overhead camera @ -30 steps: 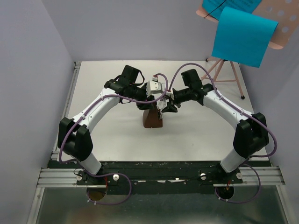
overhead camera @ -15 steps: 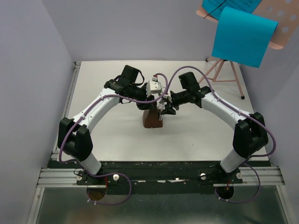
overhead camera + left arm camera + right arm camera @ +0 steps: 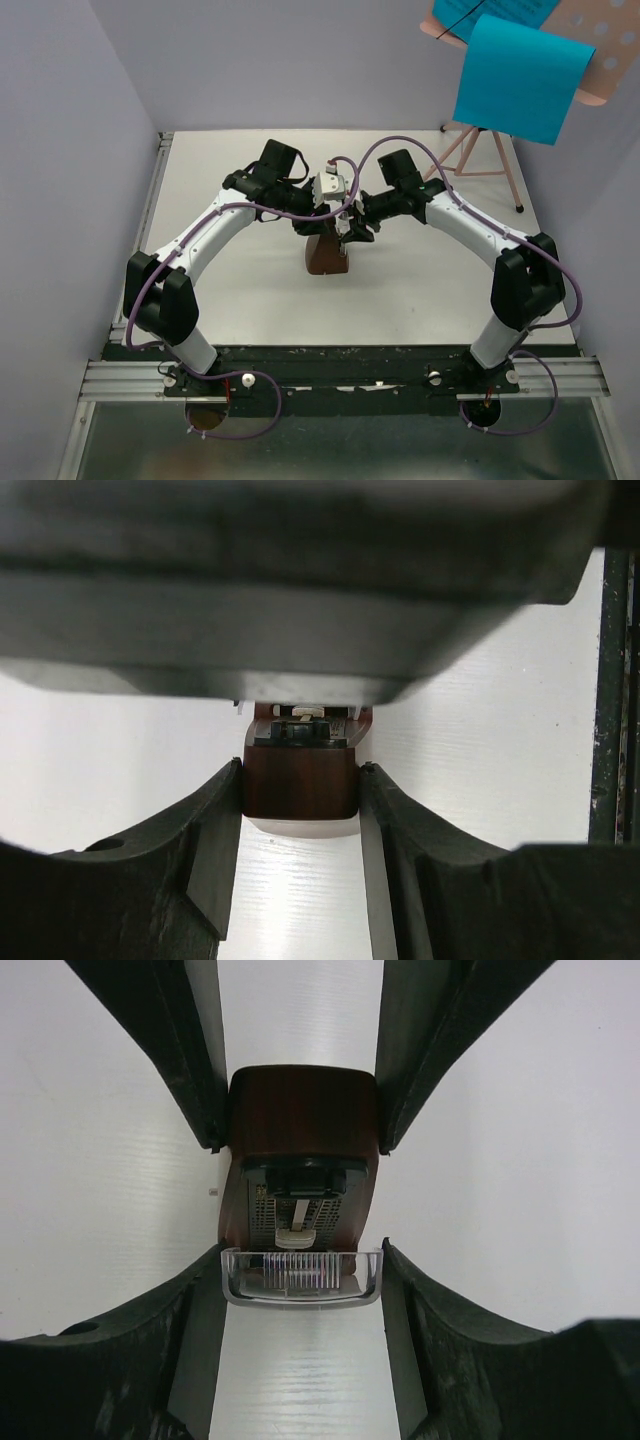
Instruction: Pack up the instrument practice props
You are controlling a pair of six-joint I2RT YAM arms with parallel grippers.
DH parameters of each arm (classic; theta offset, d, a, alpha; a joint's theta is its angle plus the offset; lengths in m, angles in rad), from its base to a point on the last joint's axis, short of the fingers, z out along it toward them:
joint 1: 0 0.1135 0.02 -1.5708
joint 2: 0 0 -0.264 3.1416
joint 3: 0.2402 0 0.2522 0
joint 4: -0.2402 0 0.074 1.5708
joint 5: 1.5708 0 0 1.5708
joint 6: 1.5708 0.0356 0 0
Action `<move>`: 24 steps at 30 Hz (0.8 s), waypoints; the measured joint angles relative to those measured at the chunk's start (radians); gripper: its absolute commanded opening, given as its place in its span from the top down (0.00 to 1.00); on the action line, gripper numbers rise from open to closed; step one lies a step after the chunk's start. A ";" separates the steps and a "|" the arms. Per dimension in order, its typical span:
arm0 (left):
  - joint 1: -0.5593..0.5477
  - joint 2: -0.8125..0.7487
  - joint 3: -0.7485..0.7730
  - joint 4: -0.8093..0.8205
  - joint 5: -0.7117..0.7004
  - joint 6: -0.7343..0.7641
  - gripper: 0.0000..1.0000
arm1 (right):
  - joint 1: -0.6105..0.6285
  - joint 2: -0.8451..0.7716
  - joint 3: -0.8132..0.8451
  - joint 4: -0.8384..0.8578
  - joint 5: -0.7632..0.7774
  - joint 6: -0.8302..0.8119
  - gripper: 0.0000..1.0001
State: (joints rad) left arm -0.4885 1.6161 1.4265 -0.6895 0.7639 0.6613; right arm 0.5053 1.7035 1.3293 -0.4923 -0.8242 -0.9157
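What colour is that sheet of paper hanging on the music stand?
The bright blue paper sheet is a plain, solid blue, clearest in the top external view.

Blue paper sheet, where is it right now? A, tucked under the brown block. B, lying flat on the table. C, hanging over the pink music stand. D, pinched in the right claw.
C: the top view shows the blue paper sheet draped over the front of the pink music stand at the far right, well off the tabletop.
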 measured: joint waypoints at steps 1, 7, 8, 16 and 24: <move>0.000 0.000 0.000 0.000 0.001 0.000 1.00 | 0.000 0.004 0.008 -0.011 0.000 -0.001 1.00; 0.000 0.000 0.000 0.000 0.001 0.000 1.00 | 0.002 0.005 0.014 -0.033 0.001 -0.011 1.00; 0.000 0.000 0.000 0.000 0.001 0.000 1.00 | 0.003 0.005 0.015 -0.034 0.001 -0.015 1.00; 0.000 0.000 0.000 0.000 0.003 0.000 1.00 | 0.009 0.006 0.027 -0.077 0.001 -0.026 1.00; 0.004 0.002 0.000 0.000 0.013 0.000 1.00 | 0.019 0.009 0.027 -0.066 0.025 -0.011 1.00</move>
State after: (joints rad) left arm -0.4843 1.6180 1.4265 -0.6899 0.7773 0.6613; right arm 0.5240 1.7126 1.3567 -0.5579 -0.7994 -0.9268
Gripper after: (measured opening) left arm 0.537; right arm 0.640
